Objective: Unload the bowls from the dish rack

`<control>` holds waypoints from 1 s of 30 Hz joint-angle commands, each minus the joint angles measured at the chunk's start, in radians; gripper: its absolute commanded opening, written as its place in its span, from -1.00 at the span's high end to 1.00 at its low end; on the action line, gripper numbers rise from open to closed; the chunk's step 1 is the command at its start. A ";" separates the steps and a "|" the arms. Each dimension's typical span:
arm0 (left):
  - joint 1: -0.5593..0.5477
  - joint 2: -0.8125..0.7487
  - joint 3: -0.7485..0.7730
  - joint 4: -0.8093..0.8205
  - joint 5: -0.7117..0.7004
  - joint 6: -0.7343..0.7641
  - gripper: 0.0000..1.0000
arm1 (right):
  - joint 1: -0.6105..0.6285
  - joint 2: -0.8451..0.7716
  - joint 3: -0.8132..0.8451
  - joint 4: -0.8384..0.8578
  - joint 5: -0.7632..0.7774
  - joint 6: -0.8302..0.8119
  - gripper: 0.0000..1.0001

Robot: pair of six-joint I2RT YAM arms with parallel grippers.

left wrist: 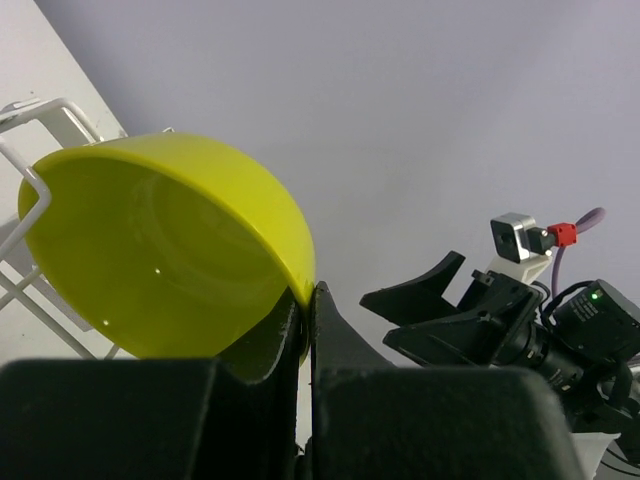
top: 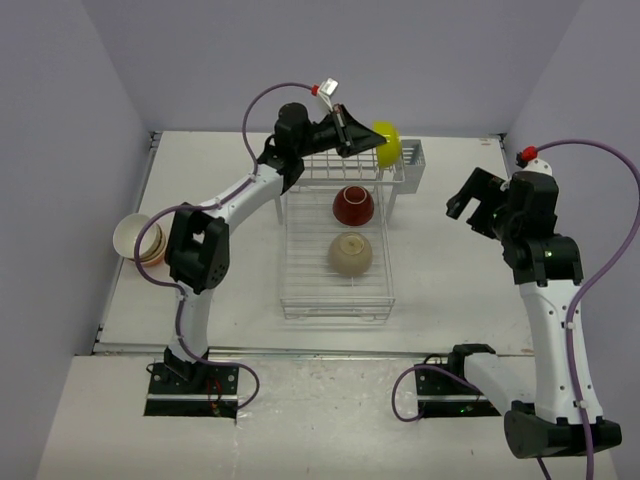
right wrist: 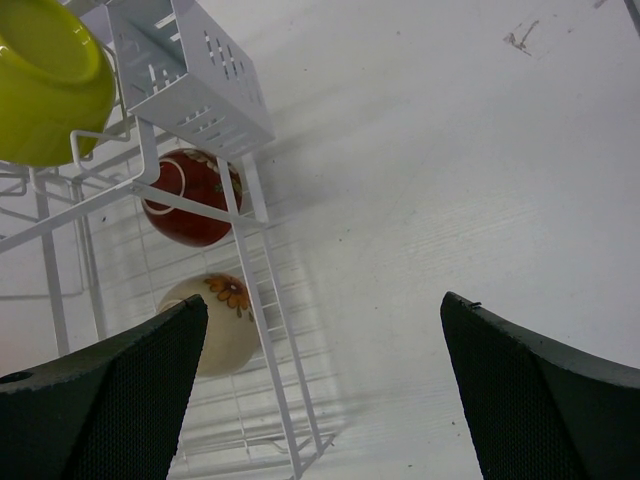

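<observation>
My left gripper [top: 362, 138] is shut on the rim of the lime-yellow bowl [top: 388, 143], held on edge at the back of the white dish rack [top: 300, 250]; in the left wrist view the bowl [left wrist: 170, 250] fills the left side, its rim pinched between the fingers [left wrist: 305, 300]. A dark red bowl [top: 353, 205] and a beige bowl [top: 350, 254] lie upside down on the rack tray. In the right wrist view the yellow bowl [right wrist: 45, 80], red bowl [right wrist: 190, 200] and flowered beige bowl [right wrist: 215, 320] show. My right gripper [top: 468, 208] is open and empty, right of the rack.
A stack of bowls [top: 138, 240], beige on top with an orange rim showing below, stands at the table's left edge. The cutlery basket [top: 411, 160] hangs on the rack's back right corner. The right arm shows in the left wrist view [left wrist: 500, 320].
</observation>
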 commanded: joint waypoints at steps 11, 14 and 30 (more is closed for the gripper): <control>0.030 -0.055 0.062 0.277 0.058 -0.181 1.00 | -0.003 0.012 0.004 0.038 -0.013 -0.011 -0.98; 0.028 -0.044 0.078 0.331 0.062 -0.230 1.00 | -0.004 0.013 0.001 0.038 -0.010 -0.012 -0.98; 0.226 -0.217 0.352 -0.575 -0.173 0.286 1.00 | -0.001 0.026 0.005 0.054 -0.051 0.005 -0.98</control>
